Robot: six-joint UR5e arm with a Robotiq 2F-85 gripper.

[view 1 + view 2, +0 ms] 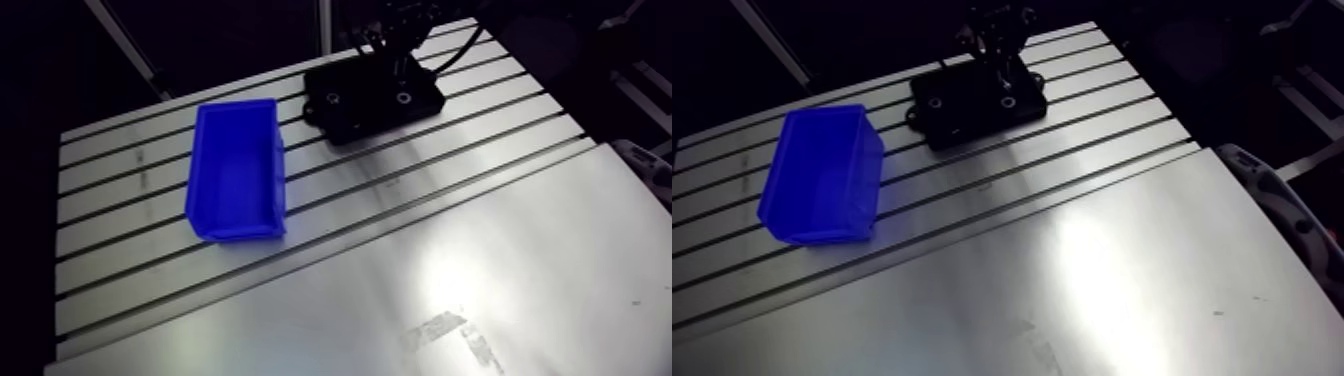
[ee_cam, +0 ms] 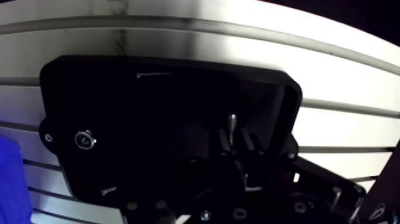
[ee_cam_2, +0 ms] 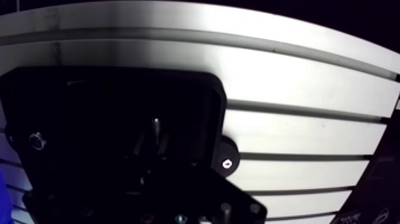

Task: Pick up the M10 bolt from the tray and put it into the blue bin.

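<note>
At the far edge of the table (image 1: 450,250), my gripper (image 2: 234,136) is right at the bolt (image 2: 233,119) in the tray (image 2: 149,101), though it is too dark to tell whether I have it clamped yet. The bin (image 1: 238,222) waits alongside.

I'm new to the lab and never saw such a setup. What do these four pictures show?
It's one robot arm working at a slotted metal table. Two pictures come from a camera high on the arm, looking down: a blue bin and a black tray sit apart on the table. The other two look down from the wrist, past the gripper, onto the tray. A shiny bolt shows right at the gripper; whether it is clamped yet is too dark to tell.
</note>
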